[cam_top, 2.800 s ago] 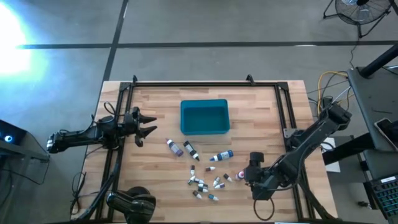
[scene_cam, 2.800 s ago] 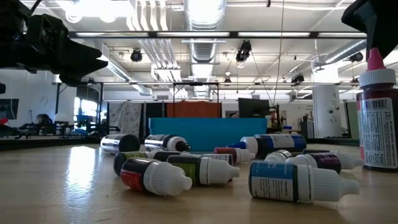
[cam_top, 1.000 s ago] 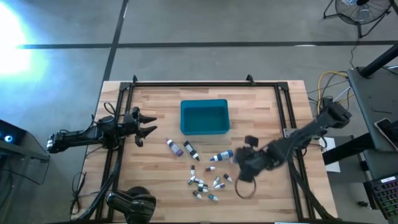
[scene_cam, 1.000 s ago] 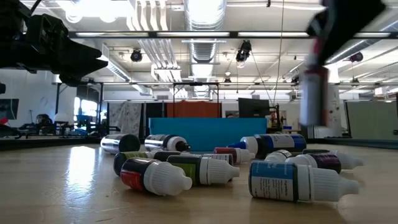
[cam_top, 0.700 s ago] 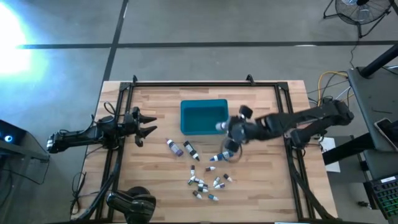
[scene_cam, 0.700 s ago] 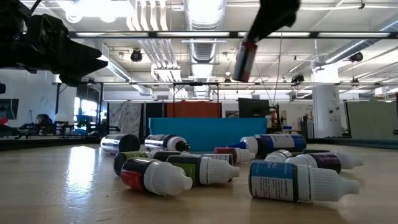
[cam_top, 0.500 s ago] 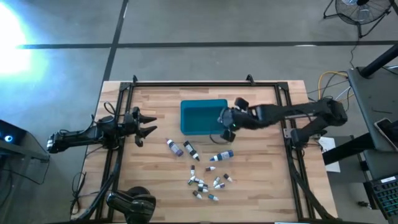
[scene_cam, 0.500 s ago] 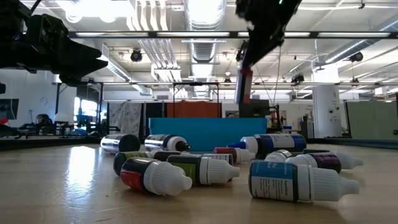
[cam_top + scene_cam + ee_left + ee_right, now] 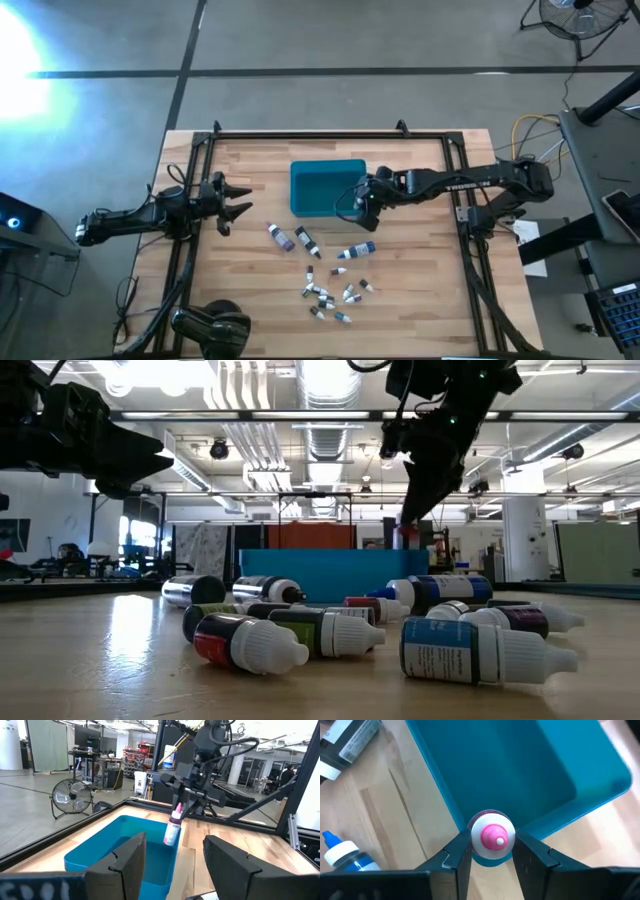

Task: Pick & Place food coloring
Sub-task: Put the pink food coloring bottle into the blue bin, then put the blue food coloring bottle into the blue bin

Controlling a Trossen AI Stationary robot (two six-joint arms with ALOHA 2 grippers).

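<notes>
The right tool is closed on a small bottle with a pink-tipped white cap, gripping it just under the cap with a finger on each side. It holds the bottle upright in the air above the right-hand wall of the teal bin, so that the bottle hangs over the rim rather than clear inside or outside. The bin sits near the middle of the wooden worktop, toward its far side. In front of the bin, the rest of the food coloring lies loose on the worktop: two longer dark bottles side by side, a blue-bodied bottle just to their right, and a cluster of smaller bottles nearer the front edge, most of them on their sides. The left tool hangs over the left part of the worktop, well apart from the bin and bottles, with its fingers spread and nothing between them.
</notes>
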